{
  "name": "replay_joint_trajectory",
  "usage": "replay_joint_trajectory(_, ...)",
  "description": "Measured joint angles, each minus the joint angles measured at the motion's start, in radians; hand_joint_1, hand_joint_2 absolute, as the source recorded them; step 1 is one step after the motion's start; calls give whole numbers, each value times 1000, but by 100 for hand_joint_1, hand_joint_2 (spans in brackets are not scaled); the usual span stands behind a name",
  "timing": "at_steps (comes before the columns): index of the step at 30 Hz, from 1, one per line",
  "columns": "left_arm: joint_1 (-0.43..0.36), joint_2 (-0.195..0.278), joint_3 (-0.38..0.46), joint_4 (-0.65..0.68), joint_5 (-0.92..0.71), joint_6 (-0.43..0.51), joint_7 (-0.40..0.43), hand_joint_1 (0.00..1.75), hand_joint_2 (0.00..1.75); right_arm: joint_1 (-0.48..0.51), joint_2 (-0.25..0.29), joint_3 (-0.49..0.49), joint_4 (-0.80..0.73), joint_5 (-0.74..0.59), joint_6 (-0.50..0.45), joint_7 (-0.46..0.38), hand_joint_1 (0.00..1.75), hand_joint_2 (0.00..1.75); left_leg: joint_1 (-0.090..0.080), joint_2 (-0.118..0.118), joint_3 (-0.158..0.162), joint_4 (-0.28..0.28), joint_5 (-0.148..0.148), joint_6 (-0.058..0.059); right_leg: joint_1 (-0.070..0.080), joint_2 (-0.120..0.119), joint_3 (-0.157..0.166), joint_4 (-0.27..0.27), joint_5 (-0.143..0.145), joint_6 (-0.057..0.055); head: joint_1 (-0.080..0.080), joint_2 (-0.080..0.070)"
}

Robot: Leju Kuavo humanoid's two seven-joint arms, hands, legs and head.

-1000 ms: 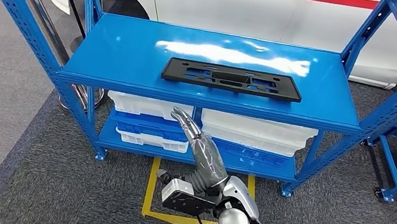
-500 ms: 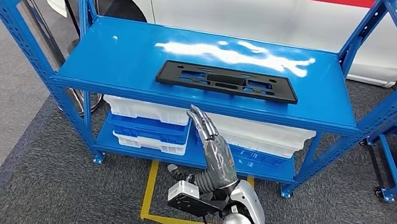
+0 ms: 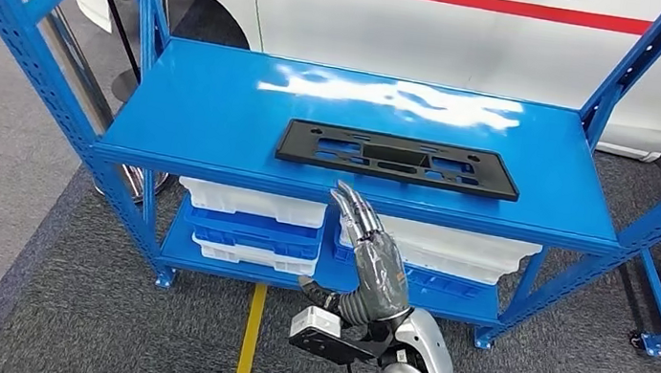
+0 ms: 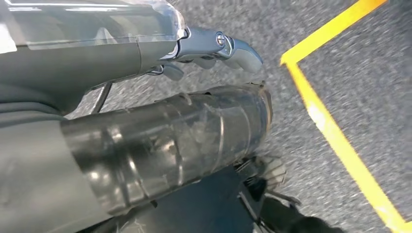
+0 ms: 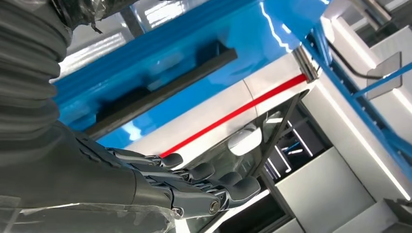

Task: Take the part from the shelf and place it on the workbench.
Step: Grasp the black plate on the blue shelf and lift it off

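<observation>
The right hand (image 3: pixel 373 260) was raised in front of the blue metal shelf (image 3: pixel 220 114), its fingers (image 3: pixel 354 211) stretched out straight and slightly apart, holding nothing. Their tips pointed up towards the front edge of the top shelf board and reached just short of it in the head view. The flat black rectangular plastic part (image 3: pixel 398 158), pierced with cut-outs, lay flat on the top board just beyond and above the fingertips, not touched by the hand. In the right wrist view the same hand (image 5: pixel 145 184) showed its dark fingers extended side by side, with the black part (image 5: pixel 160 87) resting on the blue board ahead of them.

Below and behind the right hand, white and blue plastic bins (image 3: pixel 249 224) sat stacked on the lower board. A yellow tape line (image 3: pixel 252 331) marked the grey carpet beside the wrist. A white vehicle with a red stripe (image 3: pixel 427 6) stood beyond the shelf, well away from the hand.

The left hand (image 4: pixel 214 48) hung over the carpet near a yellow tape line (image 4: pixel 330 126); its fingers were extended, holding nothing.
</observation>
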State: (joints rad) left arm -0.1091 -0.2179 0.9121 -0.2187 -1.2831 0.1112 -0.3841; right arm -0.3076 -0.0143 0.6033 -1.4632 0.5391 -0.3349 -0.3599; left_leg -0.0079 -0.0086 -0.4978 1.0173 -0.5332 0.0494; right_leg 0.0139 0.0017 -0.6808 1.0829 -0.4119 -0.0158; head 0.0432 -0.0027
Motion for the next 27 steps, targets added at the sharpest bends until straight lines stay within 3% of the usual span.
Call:
replay_joint_trajectory(3, -2, -1, 0, 1, 0, -1, -1, 0, 0, 4, -5, -3, -4, 0, -1, 1, 0, 175, -1, 2, 17, -3, 2, -16, 5, 2, 30, -52, -2, -14, 1, 0)
replay_joint_trajectory(5, -4, -1, 0, 1, 0, -1, -2, 0, 0, 5, -6, -4, -7, 1, -3, 1, 0, 175, -1, 3, 3, 45, 20, -24, -2, 3, 62, -73, -6, -20, 0, 0)
replay_joint_trajectory(7, -5, -1, 0, 1, 0, -1, -2, 0, 0, 5, -7, -4, -8, 2, -4, 1, 0, 175, 2, 3, -61, 151, 16, -32, -6, 2, 95, -88, -20, -25, 0, 0)
replay_joint_trajectory(9, -2, 0, 0, 1, 0, -1, -2, 0, 0, 8, -7, -4, -8, 4, -5, 1, 0, 175, 9, 3, -142, 244, -37, -43, -8, 2, 122, -91, -42, -25, -1, 0)
replay_joint_trajectory(11, 2, 0, 0, 1, 0, -1, -1, 0, 0, 13, -7, -5, -8, 10, -8, 1, 0, 175, 17, 3, -189, 249, -86, -53, -12, 4, 156, -92, -69, -21, -1, 0)
replay_joint_trajectory(12, 4, 1, 0, 1, -1, -1, -1, 0, 0, 15, -8, -5, -8, 15, -10, 2, 0, 175, 21, 3, -196, 213, -77, -57, -14, 5, 176, -92, -84, -17, -1, 0)
replay_joint_trajectory(13, 4, 1, 0, 2, -1, -1, -1, 0, 0, 16, -8, -6, -8, 19, -12, 3, 0, 175, 26, 4, -193, 159, -35, -59, -15, 5, 194, -92, -100, -13, -1, 0)
replay_joint_trajectory(15, 7, 1, 0, 3, -1, -2, 0, 0, 0, 17, -10, -7, -8, 30, -16, 6, 0, 175, 29, 9, -186, 56, 85, -58, -17, 6, 222, -87, -132, -1, 0, 0)
replay_joint_trajectory(16, 7, 0, 0, 4, -1, -3, 0, 0, 0, 18, -11, -8, -8, 38, -18, 9, 0, 175, 26, 11, -182, 30, 126, -52, -18, 6, 231, -86, -147, 7, 0, 0)
replay_joint_trajectory(17, 8, 1, 0, 5, -1, -4, 1, 0, 0, 18, -12, -9, -7, 47, -18, 11, 0, 175, 23, 12, -177, 20, 142, -43, -19, 7, 240, -82, -156, 15, 0, 0)
replay_joint_trajectory(18, 7, 1, 0, 5, -2, -4, 1, 0, 0, 18, -13, -10, -8, 56, -19, 13, 0, 175, 19, 11, -168, 21, 135, -31, -22, 8, 244, -75, -158, 23, 0, 0)
replay_joint_trajectory(20, 3, 2, 0, 5, -3, -2, 3, 0, 0, 16, -15, -13, -8, 72, -18, 15, 0, 175, 16, 9, -148, 15, 129, -14, -28, 6, 227, -21, -143, 35, 0, 0)
replay_joint_trajectory(22, -3, 3, 0, 5, -4, 12, 8, 0, 0, 16, -18, -17, -8, 84, -18, 16, 0, 175, 16, 8, -127, 10, 117, -3, -29, 5, 161, 84, -148, 39, 0, 0)
replay_joint_trajectory(24, -6, 3, 0, 5, -6, 42, 16, 0, 0, 18, -23, -20, -8, 91, -18, 18, 0, 175, 14, 5, -107, 9, 98, 3, -28, 4, 78, 182, -207, 40, 0, 0)
replay_joint_trajectory(25, -6, 3, -1, 5, -8, 59, 20, 0, 0, 20, -26, -22, -8, 93, -18, 20, 0, 175, 13, 3, -95, 9, 87, 4, -27, 4, 46, 204, -239, 39, 0, 0)
replay_joint_trajectory(26, -5, 3, -2, 5, -10, 77, 24, 0, 0, 22, -28, -22, -7, 95, -18, 22, 0, 175, 12, 2, -82, 9, 76, 4, -27, 4, 23, 203, -256, 39, 0, 0)
replay_joint_trajectory(27, -5, 2, -3, 5, -13, 92, 29, 0, 0, 25, -30, -23, -7, 97, -18, 23, 0, 175, 11, 0, -67, 9, 65, 5, -25, 4, 13, 175, -244, 35, 0, 0)
